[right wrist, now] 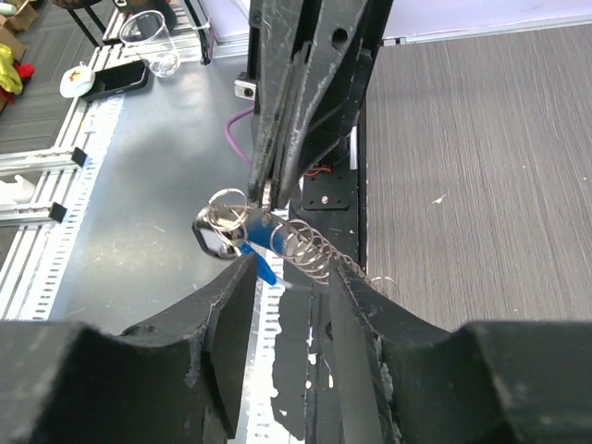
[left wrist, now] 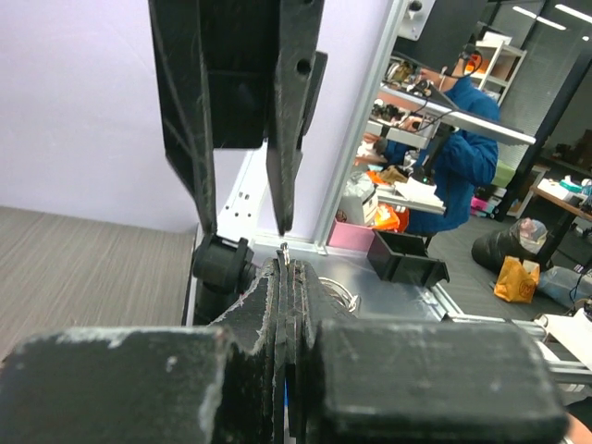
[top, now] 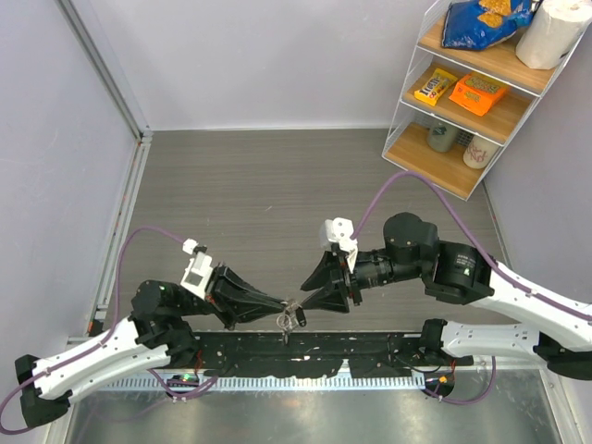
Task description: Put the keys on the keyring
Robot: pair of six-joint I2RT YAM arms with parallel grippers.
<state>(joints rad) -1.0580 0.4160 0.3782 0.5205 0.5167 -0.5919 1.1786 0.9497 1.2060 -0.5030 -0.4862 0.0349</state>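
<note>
**Keyring clamped in the left tool above the near edge of the desk**

The two arms were seen meeting tip to tip above the near edge of the grey wood-grain desk. The left tool was closed, its fingers pressed together on the keyring. A small silver tip was seen sticking out between them in the left wrist view. Which part of the metal was pinched could not be told.

The keyring was held off the desk, hanging from the left fingertips. A round wire loop was seen on its left. A small blue tag was seen below the middle, and a silvery coiled strip trailed to the right. A rounded silver piece was seen under the loop; whether it was a key could not be told.

The right tool was held with its fingers apart. The tag and the coiled strip were seen in the gap between them, and contact could not be judged.

A wire shelf of snacks was seen at the far right.
</note>
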